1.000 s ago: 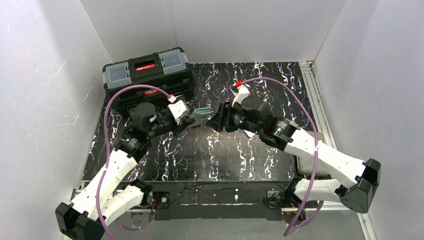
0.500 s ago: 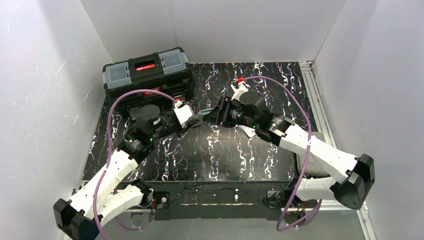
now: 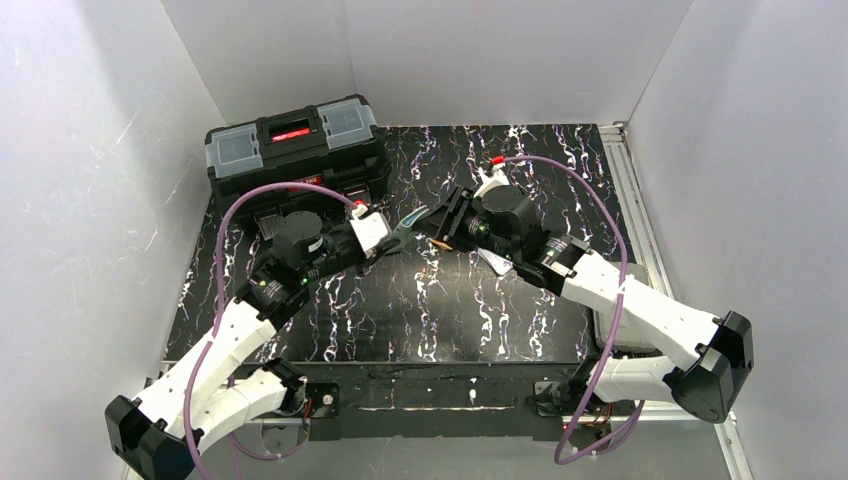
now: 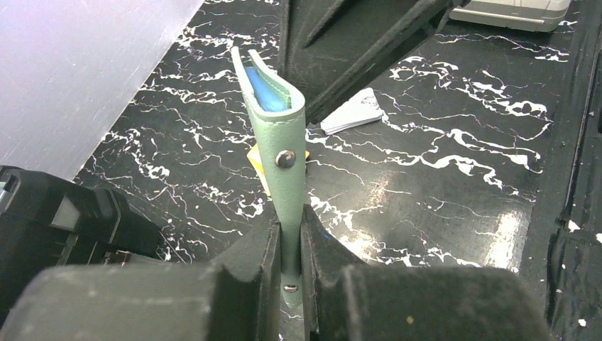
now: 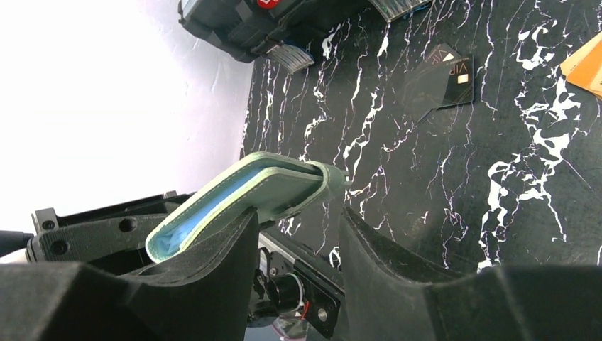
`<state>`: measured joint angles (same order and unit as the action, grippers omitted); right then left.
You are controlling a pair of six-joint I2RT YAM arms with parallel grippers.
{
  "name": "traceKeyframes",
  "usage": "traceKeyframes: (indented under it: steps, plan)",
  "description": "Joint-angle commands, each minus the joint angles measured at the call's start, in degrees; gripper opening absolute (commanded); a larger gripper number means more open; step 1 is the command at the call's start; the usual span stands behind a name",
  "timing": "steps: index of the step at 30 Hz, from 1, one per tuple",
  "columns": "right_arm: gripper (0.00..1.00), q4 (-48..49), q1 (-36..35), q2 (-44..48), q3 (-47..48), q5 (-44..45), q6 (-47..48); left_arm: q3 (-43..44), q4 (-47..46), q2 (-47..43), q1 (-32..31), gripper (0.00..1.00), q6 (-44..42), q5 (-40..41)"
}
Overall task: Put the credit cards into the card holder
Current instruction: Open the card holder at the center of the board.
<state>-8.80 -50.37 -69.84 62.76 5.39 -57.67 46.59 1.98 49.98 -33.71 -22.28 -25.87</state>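
Where the two claws meet over the desk [image 3: 420,320], a little toward 12 o'clock from its middle, the card holder [image 3: 407,224] is held off the surface, mint green outside, teal within.

- Left claw [image 4: 289,222]: clamped tight on the holder's snap-tab end, with the holder standing up out of it.
- Left arm: reaches in from 7 o'clock, wrist pointing toward 2 o'clock.
- Right claw [image 5: 298,222]: jaws apart, both fingers on the same side of the holder's free end. Whether they press on it cannot be told.
- Right arm: comes in from 4 o'clock, wrist pointing toward 9 o'clock.
- White card [image 3: 492,262]: flat on the desk at 4 o'clock of the holder, partly covered by the right arm.
- Orange card [image 5: 586,67]: flat on the desk, cut off at the edge of the right wrist view. It is mostly hidden behind the holder in the left wrist view and seen only as a sliver from above.
- Dark card [image 5: 440,74]: flat on the desk, barely distinct from the marbled surface.
- Black toolbox [image 3: 295,148]: at 10 o'clock, lid shut.
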Motion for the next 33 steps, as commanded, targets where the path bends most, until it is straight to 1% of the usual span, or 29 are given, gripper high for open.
traceKeyframes:
  steps: [1, 9, 13, 22, 29, 33]
  plan:
    - [0.51, 3.8, 0.4, -1.3, 2.7, 4.0, -3.4, 0.3, 0.4, -2.2, -1.5, 0.00, -1.1, -2.7]
    - [0.49, -0.6, 0.5, -5.4, 5.9, 1.0, -6.3, -0.2, 0.7, -3.3, -3.0, 0.00, -4.4, -2.7]
    - [0.47, -2.4, 0.8, -5.5, 6.2, 1.1, -7.4, -1.0, 0.9, -4.0, -3.6, 0.00, -6.6, -2.5]
    - [0.46, -6.3, 1.1, -5.1, 6.8, 2.0, -9.2, -3.5, 0.8, -4.9, -5.1, 0.00, -12.9, -1.0]
    - [0.44, -7.0, 1.1, -5.4, 7.6, 0.5, -10.5, -6.2, -1.6, -5.0, -6.9, 0.00, -18.9, 2.8]
    - [0.43, -7.1, 1.1, -6.0, 7.3, -0.2, -11.6, -7.4, -4.8, -4.5, -7.3, 0.00, -21.2, 4.4]
